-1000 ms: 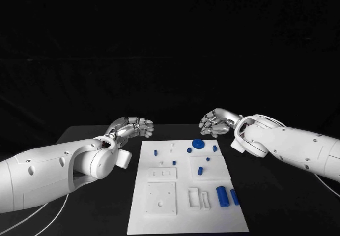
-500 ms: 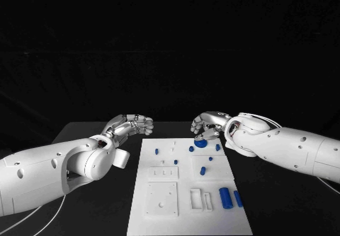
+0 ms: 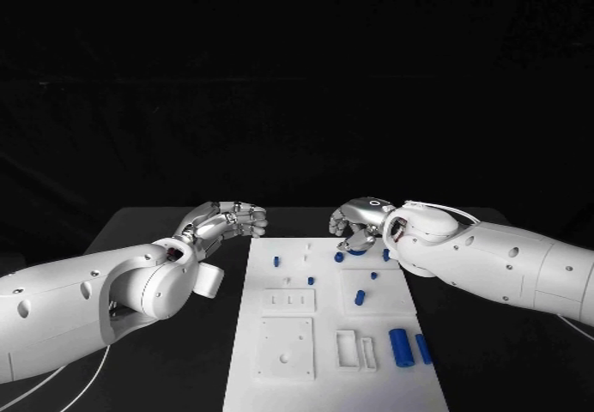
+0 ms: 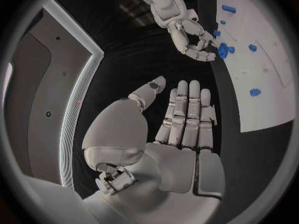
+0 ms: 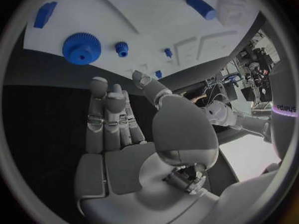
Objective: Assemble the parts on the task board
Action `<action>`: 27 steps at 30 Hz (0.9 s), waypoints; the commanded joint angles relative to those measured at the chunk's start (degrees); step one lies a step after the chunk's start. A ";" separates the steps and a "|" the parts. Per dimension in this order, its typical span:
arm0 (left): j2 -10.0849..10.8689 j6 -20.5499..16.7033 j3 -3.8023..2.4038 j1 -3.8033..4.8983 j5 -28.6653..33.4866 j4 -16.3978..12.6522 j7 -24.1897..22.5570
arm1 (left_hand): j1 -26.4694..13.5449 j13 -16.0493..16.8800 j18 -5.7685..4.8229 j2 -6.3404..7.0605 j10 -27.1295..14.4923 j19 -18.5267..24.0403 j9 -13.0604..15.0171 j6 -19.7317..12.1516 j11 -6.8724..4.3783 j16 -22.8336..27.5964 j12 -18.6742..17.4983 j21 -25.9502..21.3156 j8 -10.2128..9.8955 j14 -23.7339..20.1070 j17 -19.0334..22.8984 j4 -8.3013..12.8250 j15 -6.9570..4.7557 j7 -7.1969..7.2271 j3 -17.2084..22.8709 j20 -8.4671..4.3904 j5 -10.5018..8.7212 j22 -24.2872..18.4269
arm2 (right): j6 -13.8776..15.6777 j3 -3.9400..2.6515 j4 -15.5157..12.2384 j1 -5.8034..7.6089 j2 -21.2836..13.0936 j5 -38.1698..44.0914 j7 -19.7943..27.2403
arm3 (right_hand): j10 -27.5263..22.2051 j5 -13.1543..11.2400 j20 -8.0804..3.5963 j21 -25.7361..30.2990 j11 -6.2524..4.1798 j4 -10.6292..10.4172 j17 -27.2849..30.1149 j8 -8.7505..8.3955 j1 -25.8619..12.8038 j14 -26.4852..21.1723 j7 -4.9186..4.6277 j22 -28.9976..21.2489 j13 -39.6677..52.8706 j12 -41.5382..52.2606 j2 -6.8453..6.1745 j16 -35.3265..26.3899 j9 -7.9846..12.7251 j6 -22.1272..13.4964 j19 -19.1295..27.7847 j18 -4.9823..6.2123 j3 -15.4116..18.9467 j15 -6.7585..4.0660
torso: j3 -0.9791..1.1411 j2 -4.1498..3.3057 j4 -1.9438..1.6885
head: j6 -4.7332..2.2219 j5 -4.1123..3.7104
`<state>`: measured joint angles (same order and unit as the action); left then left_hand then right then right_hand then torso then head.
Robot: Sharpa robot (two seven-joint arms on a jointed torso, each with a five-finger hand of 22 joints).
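Observation:
The white task board (image 3: 324,343) lies in the middle of the black table. Blue parts sit on it: a large gear (image 3: 356,251) (image 5: 81,47) at the far end, a small gear (image 3: 338,257) (image 5: 121,48) beside it, several short pegs such as one (image 3: 359,298), and two cylinders (image 3: 401,346) near the right edge. My right hand (image 3: 359,225) (image 5: 118,129) hovers over the large gear (image 4: 223,50) with its fingers bent down, holding nothing. My left hand (image 3: 229,221) (image 4: 181,134) hangs left of the board's far corner, fingers extended, empty.
White raised blocks and slots (image 3: 285,348) take up the board's near half. Bare black table (image 3: 161,232) lies on both sides of the board. The board's far edge (image 4: 261,84) runs close to both hands.
My right hand has moved left and down to the large gear, now partly covering it. The left hand has barely moved. The whole picture has shifted a little.

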<state>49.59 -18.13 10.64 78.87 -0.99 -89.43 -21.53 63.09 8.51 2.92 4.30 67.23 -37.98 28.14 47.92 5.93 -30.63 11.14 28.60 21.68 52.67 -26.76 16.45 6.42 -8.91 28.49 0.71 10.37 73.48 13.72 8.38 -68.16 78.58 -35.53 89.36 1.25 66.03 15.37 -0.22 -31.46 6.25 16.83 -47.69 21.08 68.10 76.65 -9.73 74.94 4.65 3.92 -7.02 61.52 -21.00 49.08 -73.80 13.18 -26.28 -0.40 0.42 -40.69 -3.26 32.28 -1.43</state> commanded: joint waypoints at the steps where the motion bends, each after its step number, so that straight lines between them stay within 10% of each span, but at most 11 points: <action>1: -0.15 1.14 -0.04 0.07 0.17 0.25 -0.57 | -0.54 -0.07 -0.53 0.06 -0.04 -0.29 -0.09 -0.06 0.30 0.23 -0.26 0.01 -0.25 0.35 0.10 -0.06 -0.16 -0.22 0.11 -0.13 -0.25 -0.07 | -0.83 0.00 -0.24 -0.15 0.02 3.37 -1.26 | -0.28 0.28 0.05 -0.19 -0.05 -0.03 0.08 -0.27 -0.11 -0.39 -0.26 1.28 -0.06 -0.12 -0.53 0.45 0.02 0.18 -0.35 1.82 -0.29 0.01 | 0.19 -0.81 -0.28 | -0.23 -0.14; 27: -0.23 1.47 -0.03 0.07 1.00 0.93 -0.28 | -1.99 -0.26 -0.60 0.02 0.08 -0.26 -0.04 -0.22 0.51 0.64 -1.55 -0.05 -0.95 0.47 0.22 -0.27 -0.15 -0.37 -0.24 -0.16 -1.75 -0.12 | -2.99 0.08 -1.43 -1.26 -0.59 5.52 -1.65 | 0.33 0.27 0.24 -0.73 -0.16 -0.03 0.80 -0.38 -1.17 -0.75 -0.12 1.21 -0.16 0.08 -0.80 1.65 -0.03 0.64 -0.25 1.82 -0.02 -0.08 | 0.12 -3.61 -0.46 | -1.49 -0.74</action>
<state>49.45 -17.72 10.67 78.86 -0.38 -88.54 -21.46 61.81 8.32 2.65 4.38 67.41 -37.98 28.10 47.92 6.12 -30.20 9.75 28.60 21.08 52.88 -26.63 16.29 6.20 -8.91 28.33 0.71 8.83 73.40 11.59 8.40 -69.45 77.39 -36.14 93.49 0.12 66.03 15.36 -0.01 -31.93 6.24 16.84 -46.94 20.88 67.27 76.24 -9.93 74.93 4.52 3.93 -7.85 62.80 -21.00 49.29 -73.99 12.85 -26.26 -0.41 0.51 -43.95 -3.79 30.94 -2.15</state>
